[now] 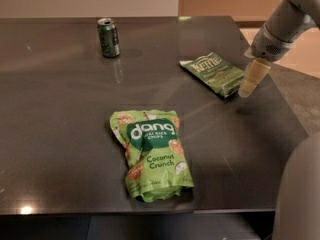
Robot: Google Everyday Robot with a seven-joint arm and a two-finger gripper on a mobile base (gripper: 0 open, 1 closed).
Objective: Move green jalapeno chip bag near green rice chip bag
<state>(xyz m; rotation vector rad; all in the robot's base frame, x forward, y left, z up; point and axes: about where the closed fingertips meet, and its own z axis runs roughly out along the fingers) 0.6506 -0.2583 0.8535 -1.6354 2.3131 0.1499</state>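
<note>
The green jalapeno chip bag, small, flat and dark green with "Kettle" lettering, lies on the dark table at the right. The green rice chip bag, a puffy lime-green "dang" pouch, lies nearer the front edge at the middle. The gripper hangs from the grey arm at the right, its cream fingers pointing down just beside the right end of the jalapeno bag, close above the table. It holds nothing that I can see.
A green soda can stands upright at the back left of the table. The table's right edge runs just right of the gripper. A grey part of the robot fills the lower right corner.
</note>
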